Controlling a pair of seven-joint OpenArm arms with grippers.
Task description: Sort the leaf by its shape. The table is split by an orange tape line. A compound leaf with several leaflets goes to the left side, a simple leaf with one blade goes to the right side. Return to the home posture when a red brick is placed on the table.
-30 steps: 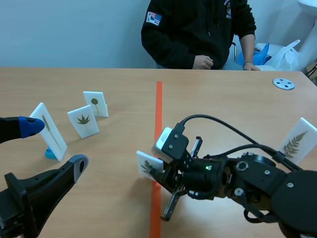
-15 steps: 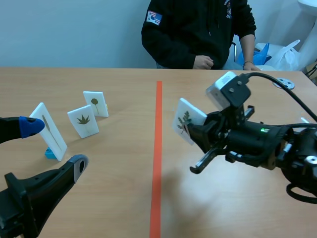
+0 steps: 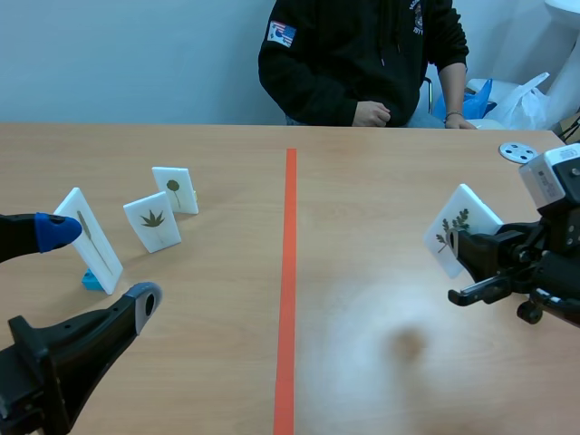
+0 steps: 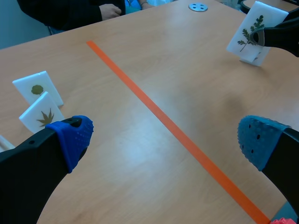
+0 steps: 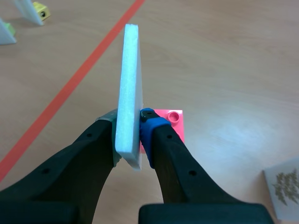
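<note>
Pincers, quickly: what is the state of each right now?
Left pincer: open, empty.
Right pincer: closed on the card.

The card (image 3: 459, 231) between the black fingers of the right gripper (image 5: 127, 133) is white, with a dark green sprig of small leaflets. One pad (image 5: 148, 121) is blue, the other one grey. Under this gripper shows a pink block (image 5: 173, 123). The left gripper (image 4: 166, 137) has blue dotted pads (image 4: 74, 135). The tape line (image 3: 287, 272) is orange and the table (image 3: 362, 362) is light brown wood.
</note>
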